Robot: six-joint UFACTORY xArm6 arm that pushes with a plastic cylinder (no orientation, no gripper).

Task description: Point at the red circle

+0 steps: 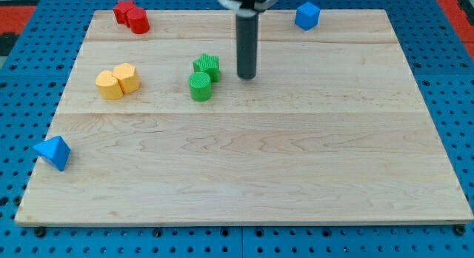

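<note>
Red circle point(138, 21) far up-left of my tip point(246, 77), well apart.

- A pale wooden board point(296, 184), smooth and matt with grain lines, is being shown.
- A blue perforated surface point(452, 80) is being seen around it.
- My tip point(246, 76) is being shown as dark and matt.
- The green star point(207, 65) and green cylinder point(199, 87) are being shown with ridged sides.

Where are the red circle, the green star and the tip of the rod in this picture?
red circle point(138, 21): camera view, on its top face.
green star point(207, 64): camera view, on its ridged top face.
my tip point(246, 77): camera view, at the rod's very lower end, to the right of the green star.
</note>
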